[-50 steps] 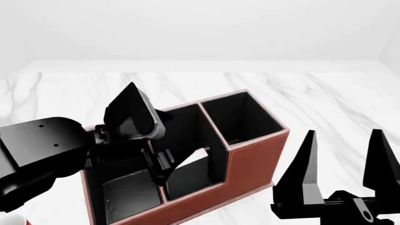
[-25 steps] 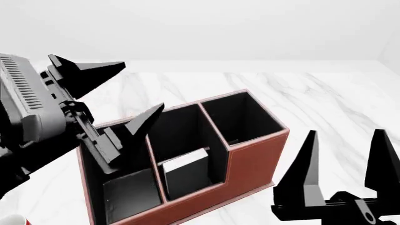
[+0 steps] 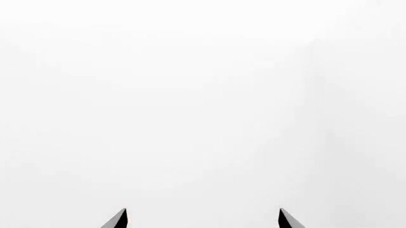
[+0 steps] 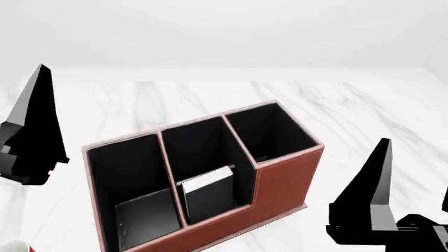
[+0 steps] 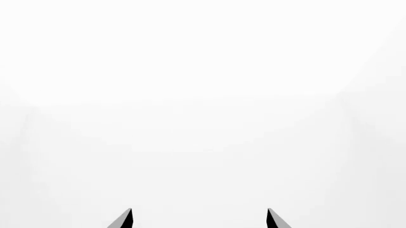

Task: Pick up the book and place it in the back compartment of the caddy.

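The reddish-brown caddy (image 4: 280, 181) stands on the marble table in the head view, its taller end to the right. The black book (image 4: 210, 195), white page edges up, leans inside the caddy's middle compartment, free of both grippers. My left gripper (image 3: 202, 213) is open and empty, raised left of the caddy; one of its fingers (image 4: 39, 121) shows at the head view's left edge. My right gripper (image 5: 199, 213) is open and empty; one of its fingers (image 4: 374, 194) stands to the right of the caddy's front corner. Both wrist views show only blank white beyond the fingertips.
The rim of a red-and-white mug (image 4: 14, 247) shows at the bottom left corner. White marble table (image 4: 364, 110) stretches behind and to the right of the caddy. A grey panel (image 4: 144, 215) sits in the caddy's left compartment.
My left gripper let go of the book inside the caddy, opened, rose out and swung away to the left. The book stays in the middle compartment. My right gripper shifted slightly right.
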Controlling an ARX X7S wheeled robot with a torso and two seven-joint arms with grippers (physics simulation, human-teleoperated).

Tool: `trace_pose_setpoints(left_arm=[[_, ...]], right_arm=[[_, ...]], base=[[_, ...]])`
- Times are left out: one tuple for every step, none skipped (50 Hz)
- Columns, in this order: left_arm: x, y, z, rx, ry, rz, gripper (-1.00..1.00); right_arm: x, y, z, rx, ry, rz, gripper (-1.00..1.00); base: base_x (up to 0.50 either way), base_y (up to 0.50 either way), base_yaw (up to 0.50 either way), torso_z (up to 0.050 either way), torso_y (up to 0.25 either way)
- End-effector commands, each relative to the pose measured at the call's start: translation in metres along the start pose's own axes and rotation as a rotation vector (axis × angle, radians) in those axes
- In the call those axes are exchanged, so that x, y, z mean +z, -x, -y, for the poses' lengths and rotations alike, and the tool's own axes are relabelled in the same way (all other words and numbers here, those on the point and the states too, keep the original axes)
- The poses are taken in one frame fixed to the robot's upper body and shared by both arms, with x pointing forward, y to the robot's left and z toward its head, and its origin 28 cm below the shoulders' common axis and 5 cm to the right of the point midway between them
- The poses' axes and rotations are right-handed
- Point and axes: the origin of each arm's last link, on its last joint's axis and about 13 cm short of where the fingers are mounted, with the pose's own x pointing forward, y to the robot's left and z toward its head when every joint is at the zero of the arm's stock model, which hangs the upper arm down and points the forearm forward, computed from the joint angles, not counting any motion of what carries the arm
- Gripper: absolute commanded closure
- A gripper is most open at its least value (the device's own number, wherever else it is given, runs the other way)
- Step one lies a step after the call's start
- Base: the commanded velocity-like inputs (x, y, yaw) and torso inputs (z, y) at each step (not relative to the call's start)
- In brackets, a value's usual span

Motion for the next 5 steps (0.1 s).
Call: trace_pose_setpoints(left_arm=[[0.004,0.044,-0.002,0.204,-0.185,0.153,-1.0],[0.005,0.046,0.0,0.223,-0.197,0.163,-1.0],[0.006,0.048,0.001,0.235,-0.202,0.174,-1.0],[0.006,0.051,0.003,0.243,-0.199,0.189,-1.0],[0.001,0.054,0.005,0.296,-0.228,0.209,-1.0]], right_arm=[[0.009,-0.006,0.01,-0.035,0.065,0.057,-1.0],[0.011,-0.007,0.011,-0.039,0.071,0.061,-1.0],[0.011,-0.007,0.012,-0.042,0.074,0.064,-1.0],[0.013,-0.008,0.013,-0.044,0.078,0.067,-1.0],[0.017,-0.009,0.015,-0.052,0.088,0.081,-1.0]], base=[[0.0,0.0,0.0,0.0,0.0],[0.0,0.0,0.0,0.0,0.0],[0.0,0.0,0.0,0.0,0.0],[0.0,0.0,0.0,0.0,0.0],[0.0,0.0,0.0,0.0,0.0]])
